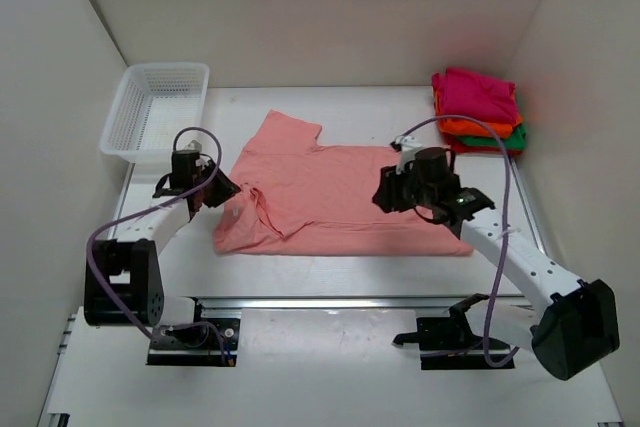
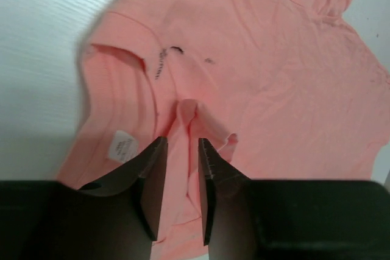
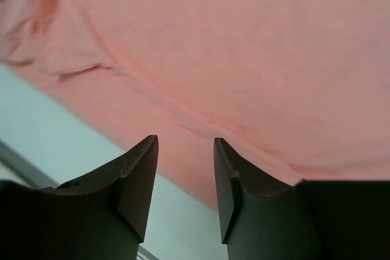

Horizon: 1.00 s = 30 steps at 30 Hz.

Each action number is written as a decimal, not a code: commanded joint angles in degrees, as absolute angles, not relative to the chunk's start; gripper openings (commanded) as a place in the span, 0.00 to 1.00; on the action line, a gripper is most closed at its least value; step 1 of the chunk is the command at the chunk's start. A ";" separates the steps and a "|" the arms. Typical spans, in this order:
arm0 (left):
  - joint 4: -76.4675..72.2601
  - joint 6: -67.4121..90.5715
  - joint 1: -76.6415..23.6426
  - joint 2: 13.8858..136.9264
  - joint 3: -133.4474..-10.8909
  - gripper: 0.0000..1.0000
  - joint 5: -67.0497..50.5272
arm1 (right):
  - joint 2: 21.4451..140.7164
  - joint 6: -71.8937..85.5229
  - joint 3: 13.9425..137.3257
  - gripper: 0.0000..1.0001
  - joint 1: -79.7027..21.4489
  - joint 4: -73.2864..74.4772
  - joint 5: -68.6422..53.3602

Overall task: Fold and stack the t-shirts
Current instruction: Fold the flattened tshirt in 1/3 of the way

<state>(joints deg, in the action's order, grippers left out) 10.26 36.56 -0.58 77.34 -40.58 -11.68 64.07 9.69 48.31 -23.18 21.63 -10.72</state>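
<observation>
Salmon-pink t-shirt point(image 1: 340, 192): lies flat in the middle of the table point(image 1: 340, 102), between the two arms.
Long axis: runs left to right across the table, collar at the left end, hem at the right, one sleeve pointing to the far side.
Left gripper point(image 2: 181, 141): just above the collar end, jaws a little apart with nothing between them; a small raised ridge of cloth sits just beyond its tips.
Right gripper point(image 3: 186, 141): over the shirt's right half, jaws apart and holding nothing; an edge of the cloth crosses just beyond its tips.
Nearer arm: each end has its own, left for the collar, right for the hem, so I'd judge a fold needs both.
Finished stack: magenta shirt point(image 1: 475, 92) on orange shirt point(image 1: 470, 129) on green shirt point(image 1: 515, 139), far right corner, well apart from the right gripper.
Neck tag point(image 2: 124, 145): white, too small to read.
Neck print point(image 2: 161, 64): dark marks, unreadable.
White mesh basket point(image 1: 120, 122): far left corner.
</observation>
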 commanded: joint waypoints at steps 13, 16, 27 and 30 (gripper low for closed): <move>7.81 44.04 -5.54 90.52 -50.89 0.44 -15.29 | 87.53 1.76 55.71 0.56 -42.63 -2.64 -15.91; 9.23 43.95 -5.19 89.65 -50.98 0.44 -13.98 | 89.56 1.93 57.65 0.57 -44.56 -4.21 -17.14; 14.50 43.86 -4.48 92.38 -54.85 0.49 -18.01 | 96.24 -3.86 59.59 0.66 -49.21 -5.71 -18.54; 13.89 44.30 -3.08 92.02 -54.23 0.51 -19.07 | 97.20 -5.18 59.85 0.66 -50.36 -5.45 -19.33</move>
<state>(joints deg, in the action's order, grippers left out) 13.37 44.23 -4.19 93.25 -53.25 -16.99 96.86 -2.09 58.04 -48.93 -2.39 -18.11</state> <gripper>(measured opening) 0.503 0.655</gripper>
